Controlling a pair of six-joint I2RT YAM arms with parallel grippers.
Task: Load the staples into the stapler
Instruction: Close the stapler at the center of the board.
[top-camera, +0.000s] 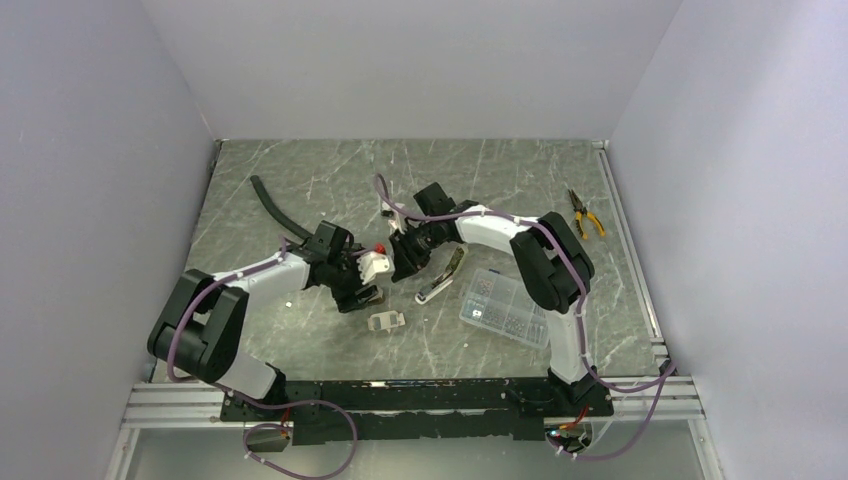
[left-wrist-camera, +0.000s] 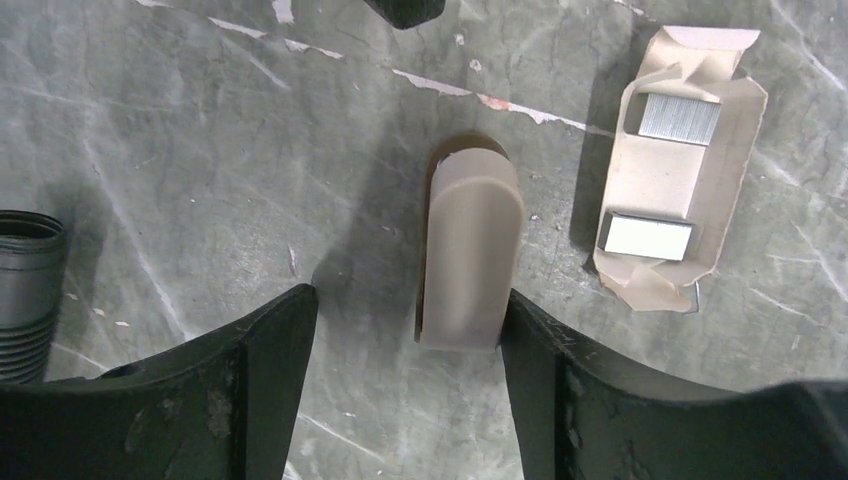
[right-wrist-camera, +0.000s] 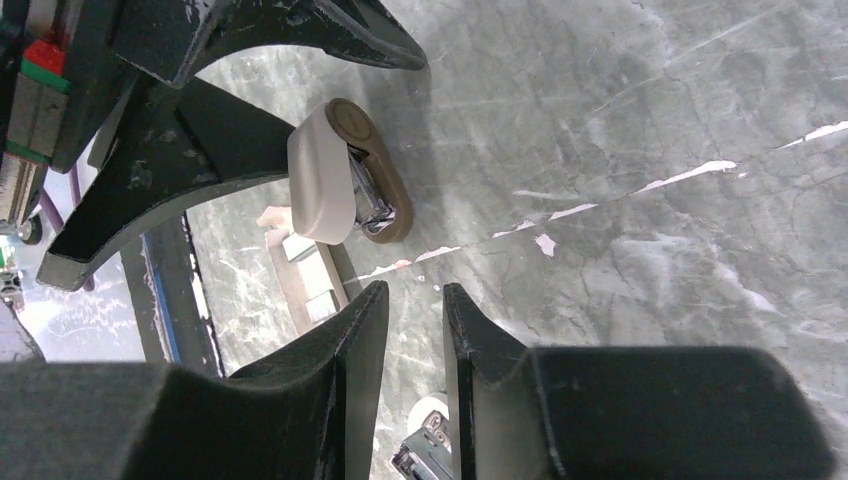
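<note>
Between the wide-spread fingers of my left claw (left-wrist-camera: 408, 300) a staple remover stands on the marbled table (left-wrist-camera: 200, 150), close against one finger and apart from the other. Just beside it lies a cardboard tray of staples (left-wrist-camera: 680, 170); a black ribbed hose (left-wrist-camera: 30, 280) lies opposite. My right claw (right-wrist-camera: 415, 292), a narrow empty slit, hovers near.

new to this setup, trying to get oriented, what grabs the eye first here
A small beige-grey staple remover sits inside the open left hand, mid-table. Right beside it lies a cardboard tray holding two staple blocks. A clear parts box sits further right.
</note>
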